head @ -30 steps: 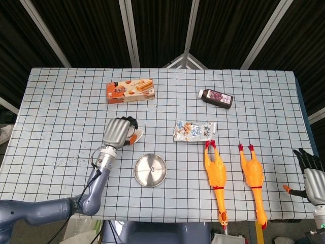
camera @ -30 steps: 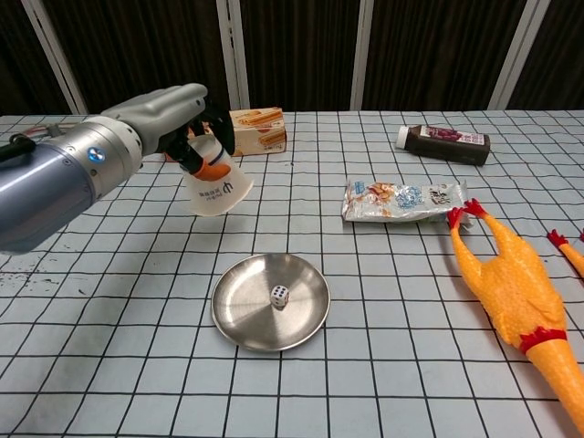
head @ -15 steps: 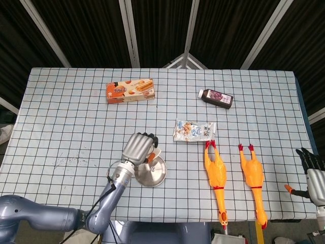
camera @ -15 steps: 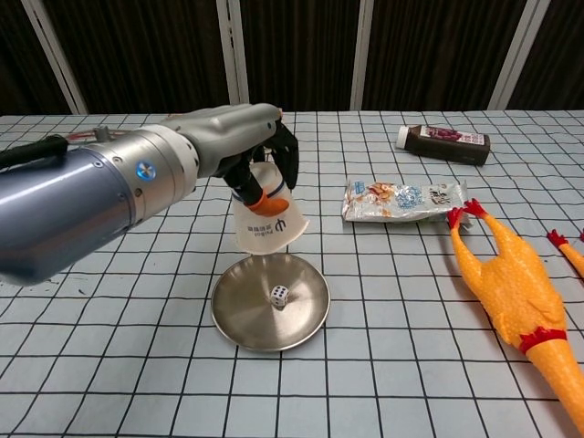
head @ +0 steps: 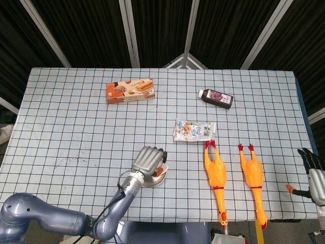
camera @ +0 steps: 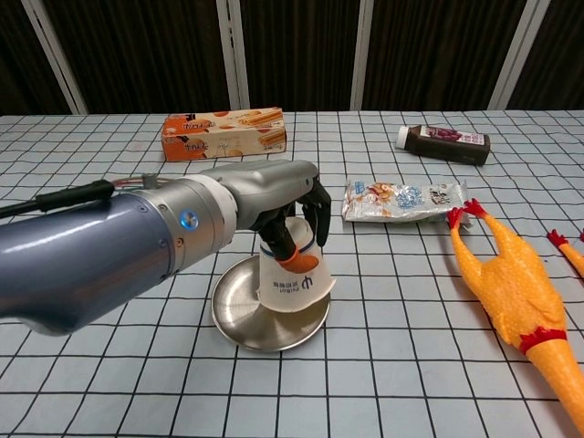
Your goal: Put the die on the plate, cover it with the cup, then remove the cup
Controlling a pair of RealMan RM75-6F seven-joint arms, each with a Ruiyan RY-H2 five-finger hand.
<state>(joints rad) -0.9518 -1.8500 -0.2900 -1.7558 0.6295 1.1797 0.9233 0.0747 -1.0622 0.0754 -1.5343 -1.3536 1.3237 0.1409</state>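
Observation:
My left hand (camera: 274,196) (head: 148,160) grips an upside-down white paper cup (camera: 292,278) with a thin blue band, its mouth down over the middle of the round steel plate (camera: 235,315). The cup looks slightly tilted, and whether its rim touches the plate I cannot tell. The die is hidden under the cup and hand. In the head view the hand covers most of the plate (head: 156,180). My right hand (head: 314,173) hangs off the table's right edge, fingers apart, holding nothing.
Two yellow rubber chickens (head: 216,170) (head: 252,175) lie right of the plate. A snack packet (camera: 401,199) lies behind them, a dark bottle (camera: 443,143) at the back right, an orange biscuit box (camera: 224,132) at the back left.
My left hand has carried the cup right and down, from beside the plate to over its middle. The die, seen before on the plate, is now covered.

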